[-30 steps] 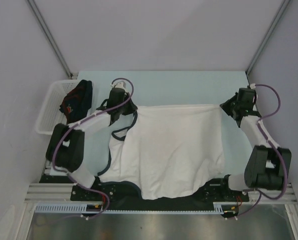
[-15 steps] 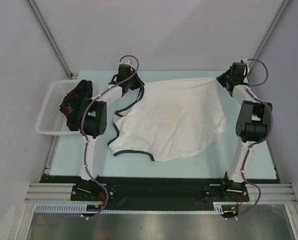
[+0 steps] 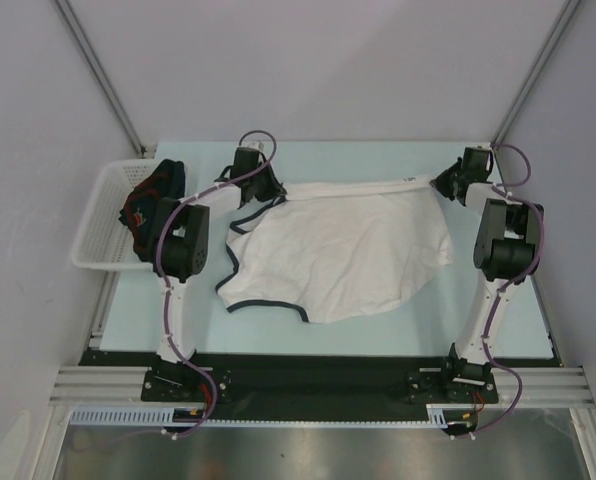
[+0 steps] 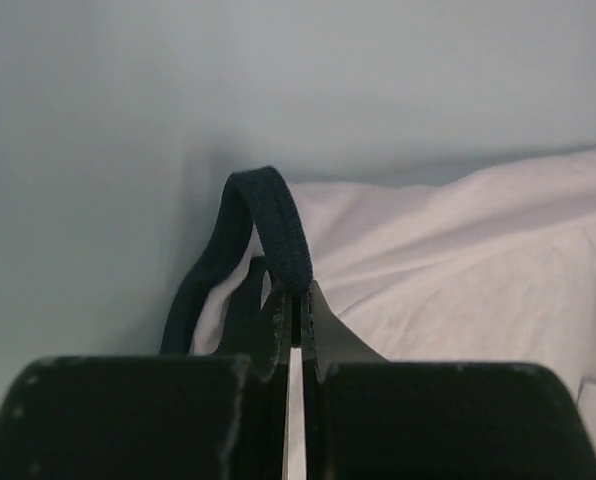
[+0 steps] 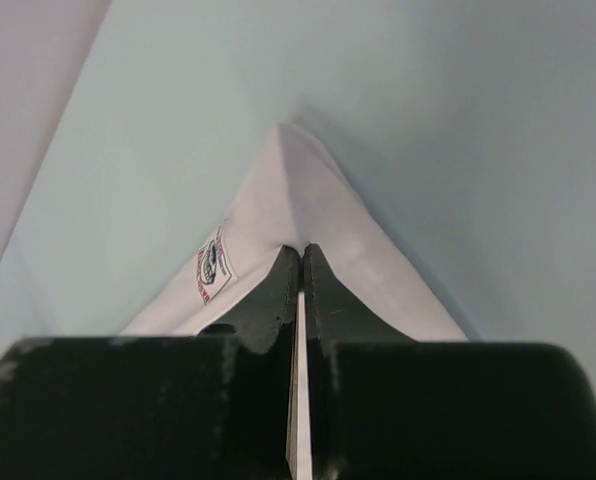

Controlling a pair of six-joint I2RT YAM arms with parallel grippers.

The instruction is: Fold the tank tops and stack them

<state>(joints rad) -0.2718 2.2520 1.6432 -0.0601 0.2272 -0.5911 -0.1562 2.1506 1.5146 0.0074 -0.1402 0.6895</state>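
The white tank top (image 3: 343,250) with dark trim lies spread across the far half of the table, its far edge pulled taut between both grippers. My left gripper (image 3: 268,190) is shut on the underarm end of a dark-trimmed armhole at the far left corner. My right gripper (image 3: 445,187) is shut on the white hem corner (image 5: 298,195), where a small label (image 5: 211,265) shows. The navy tank top (image 3: 154,198) with dark-red trim is bunched in the basket at the left.
A white plastic basket (image 3: 98,225) stands at the table's left edge. The enclosure's walls rise close behind and beside both grippers. Both arms stretch far out from their bases at the near edge.
Both arms have carried the white tank top from the near edge toward the far side, then lowered it. Its far edge now lies flatter and straighter than half a second ago.
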